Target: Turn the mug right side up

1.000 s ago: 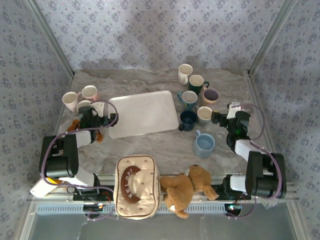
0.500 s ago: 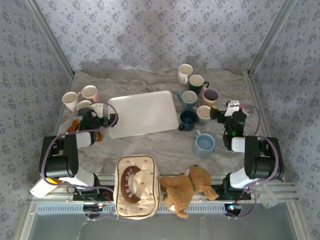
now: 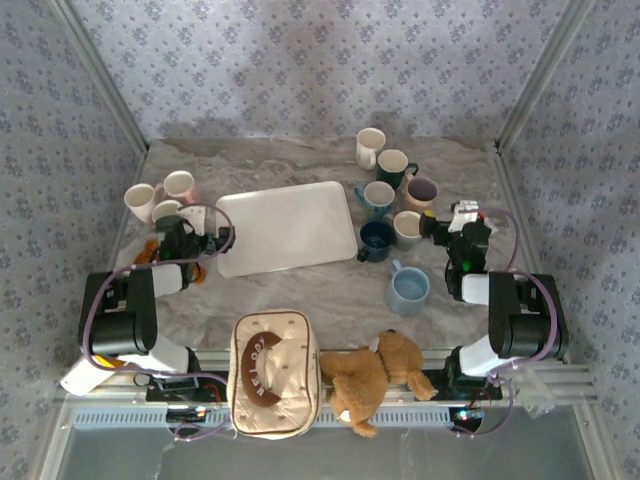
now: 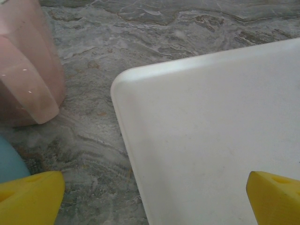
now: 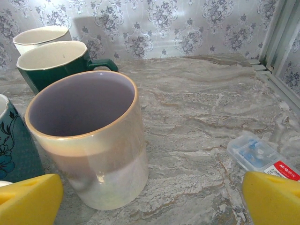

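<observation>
One table (image 3: 330, 290) carries the whole scene, with a white tray (image 3: 287, 227) at its centre. A bag (image 3: 275, 372) lies on the near side of the tray, and a bear (image 3: 372, 375) lies near and to the right.

The left gripper (image 4: 154, 201) hangs low over the tray's far-left corner. Its jaws are spread wide and hold nothing. The right gripper (image 5: 150, 199), right of the tray, is just as wide and just as empty, and it faces a lilac mug (image 5: 89, 140).

That mug stands open end up in a tight cluster right of the tray. A green mug (image 5: 51, 63) sits just behind it and a teal mug (image 5: 11, 145) just beside it.

Which mug needs turning cannot be told for sure. The pink mug (image 4: 26, 70), left of the tray's far-left corner, stands open end up, so it is not the inverted one.

A small case (image 5: 258, 152) lies far right of the tray.

There are several ways this could go wrong:
- Closing on the lilac mug would flip a mug that already stands upright.
- Wide jaws pushed into that cluster could topple its neighbours.
- A low left finger could snag the tray's rim and shove the tray.
- Glazed walls could slip from the jaws mid-turn.
</observation>
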